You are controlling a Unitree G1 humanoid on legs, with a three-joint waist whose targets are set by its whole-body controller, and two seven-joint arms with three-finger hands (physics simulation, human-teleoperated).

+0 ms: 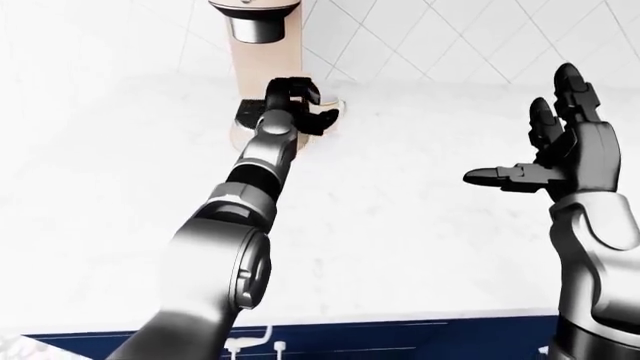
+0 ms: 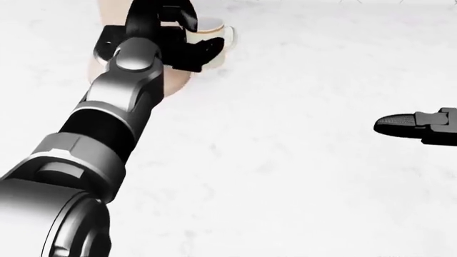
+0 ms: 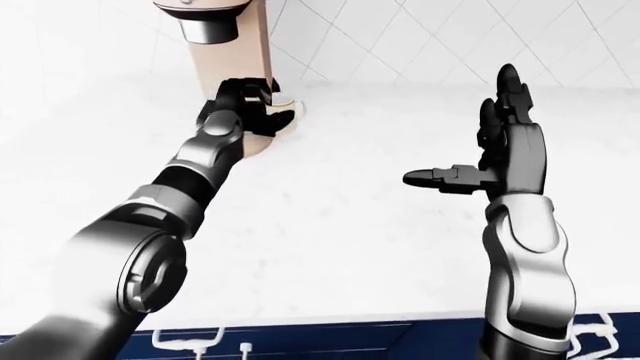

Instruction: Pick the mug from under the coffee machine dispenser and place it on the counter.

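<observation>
A cream mug (image 2: 218,29) is held in my left hand (image 2: 189,35), whose black fingers are shut round its body and hide most of it. The mug hangs at the right edge of the beige coffee machine (image 1: 262,67), off to the right of the dark dispenser spout (image 1: 257,28) rather than beneath it. Whether it touches the white counter (image 2: 285,160) I cannot tell. My right hand (image 3: 465,135) is raised over the counter at the right, open, fingers up and thumb pointing left, holding nothing.
The coffee machine's rounded base (image 3: 255,142) stands on the counter against a white tiled wall (image 1: 420,45). White counter top stretches between the two hands. Dark blue cabinet fronts (image 1: 400,341) run below the counter's near edge.
</observation>
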